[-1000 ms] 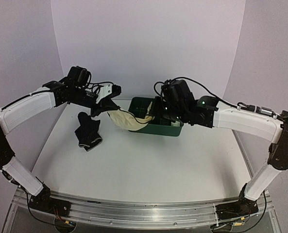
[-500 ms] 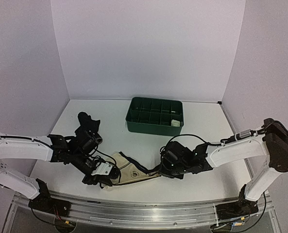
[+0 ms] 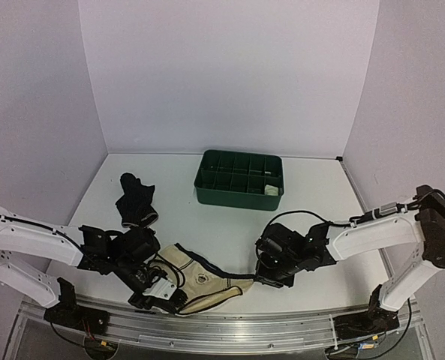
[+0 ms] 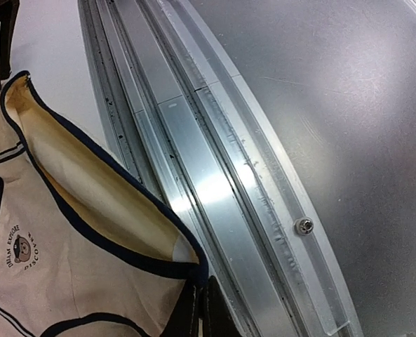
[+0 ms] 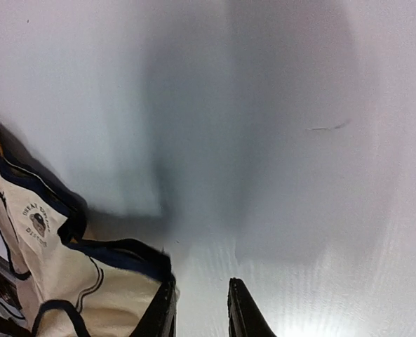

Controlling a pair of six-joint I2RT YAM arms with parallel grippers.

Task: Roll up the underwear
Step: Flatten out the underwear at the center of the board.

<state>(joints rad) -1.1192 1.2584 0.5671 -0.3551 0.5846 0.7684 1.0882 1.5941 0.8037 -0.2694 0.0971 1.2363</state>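
The cream underwear with dark edging (image 3: 199,281) is stretched out at the table's near edge. It also shows in the left wrist view (image 4: 67,210) and the right wrist view (image 5: 60,281). My left gripper (image 3: 162,298) is shut on its near left hem corner, over the metal rail (image 4: 200,312). My right gripper (image 3: 261,274) is at its right end, open (image 5: 202,312), with the dark hem against the left finger (image 5: 164,312). The black underwear (image 3: 136,201) lies crumpled at the far left. A small white thing (image 3: 271,190) sits in a compartment of the tray, too small to identify.
The green compartment tray (image 3: 239,180) stands at the back centre. An aluminium rail (image 4: 215,182) runs along the table's near edge, right beside the garment and my left gripper. The purple walls close in the back and sides.
Both arms have swung from beside the tray down to the near edge, bringing the dark-edged underwear with them. Its near opening now gapes, and the right jaws stand apart.
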